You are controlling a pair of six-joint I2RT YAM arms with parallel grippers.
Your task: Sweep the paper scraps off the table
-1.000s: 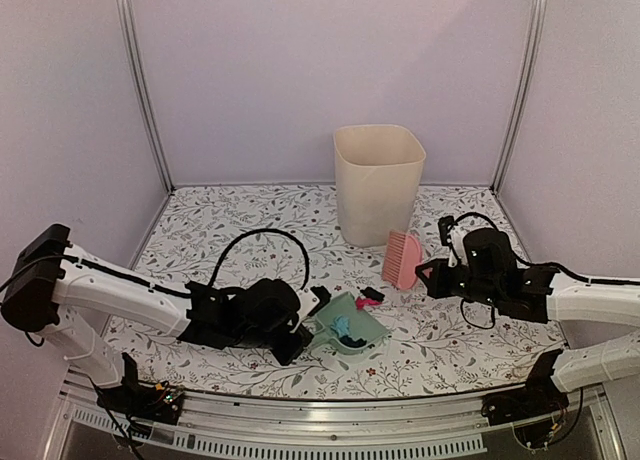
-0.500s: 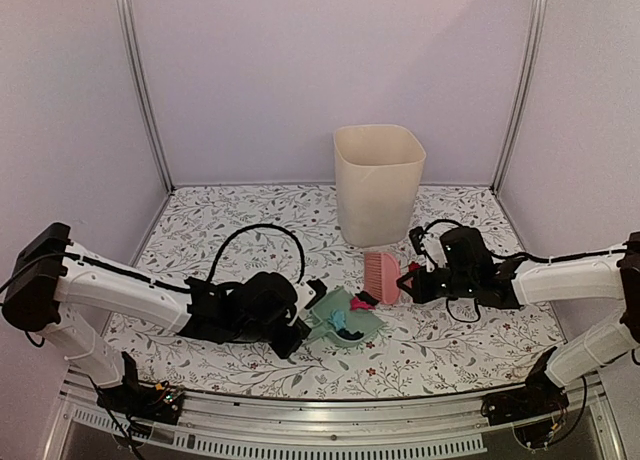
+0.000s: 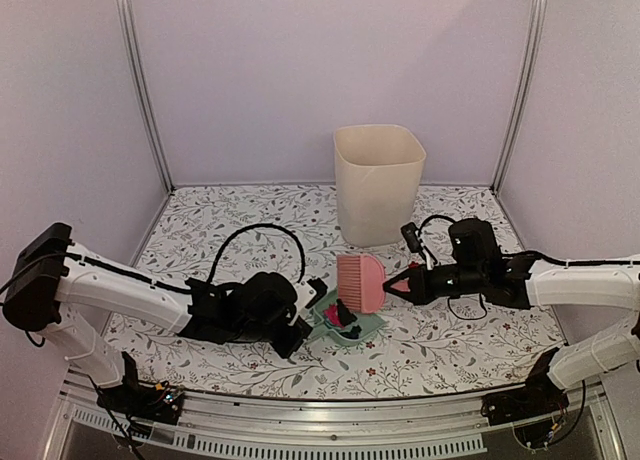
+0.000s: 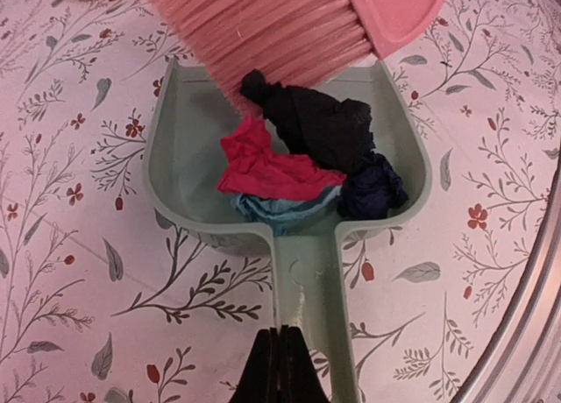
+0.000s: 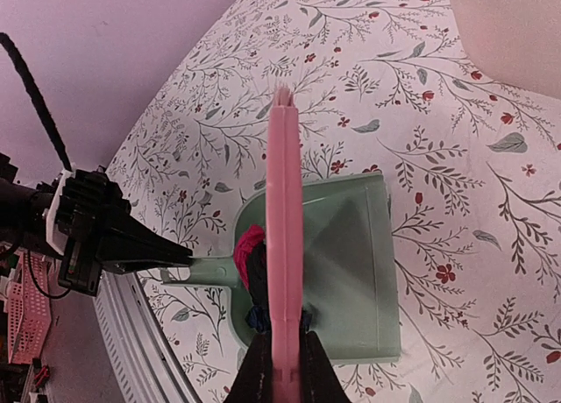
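Top external view: my left arm lies low across the lower left, with the left gripper [image 3: 303, 325] clamped on the handle of the dustpan [image 3: 372, 327]. My right arm reaches in from the right, with the right gripper [image 3: 396, 288] closed on the brush [image 3: 360, 283], whose bristles are in the pan mouth. Most of the paper scraps [image 4: 302, 158], apparently four wads, sit heaped inside the pan on the table [image 3: 230, 220]; a red one still lies outside it, by the right gripper. Since one second ago, the brush has travelled left into the pan, and the pink wad at the lip has gone in.
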